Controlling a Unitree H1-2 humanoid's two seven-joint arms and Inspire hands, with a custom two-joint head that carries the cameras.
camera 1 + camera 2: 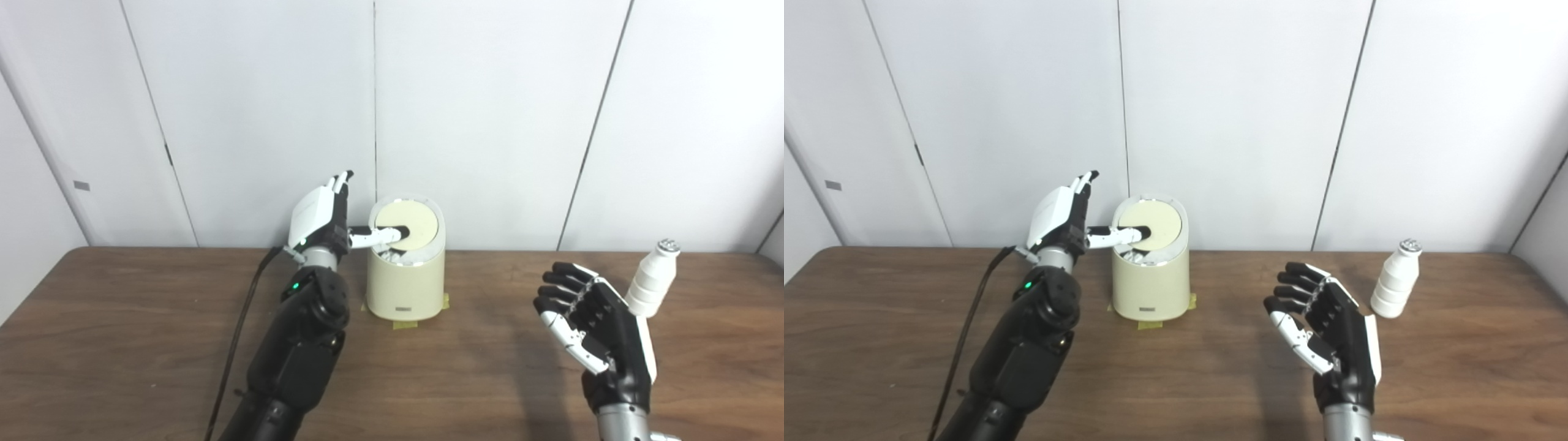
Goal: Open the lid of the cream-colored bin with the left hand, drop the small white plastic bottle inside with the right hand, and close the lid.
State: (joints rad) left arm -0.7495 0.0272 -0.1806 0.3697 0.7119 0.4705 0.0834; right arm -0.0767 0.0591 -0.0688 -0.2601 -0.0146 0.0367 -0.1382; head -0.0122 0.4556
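Your left hand (321, 217) sits left of centre, thumb pressing the smooth round lid (406, 227) of the cream bin (405, 288), while your right hand (1326, 331) hangs partly curled and empty beside the ribbed white bottle (1394, 281) standing at right.

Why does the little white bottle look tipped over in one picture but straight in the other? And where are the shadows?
Left eye view: the bottle sits near the picture's edge and looks leaning, probably lens distortion. Right eye view: it stands upright. Both views: lighting is soft and even, with a faint shadow on the table below the right hand.
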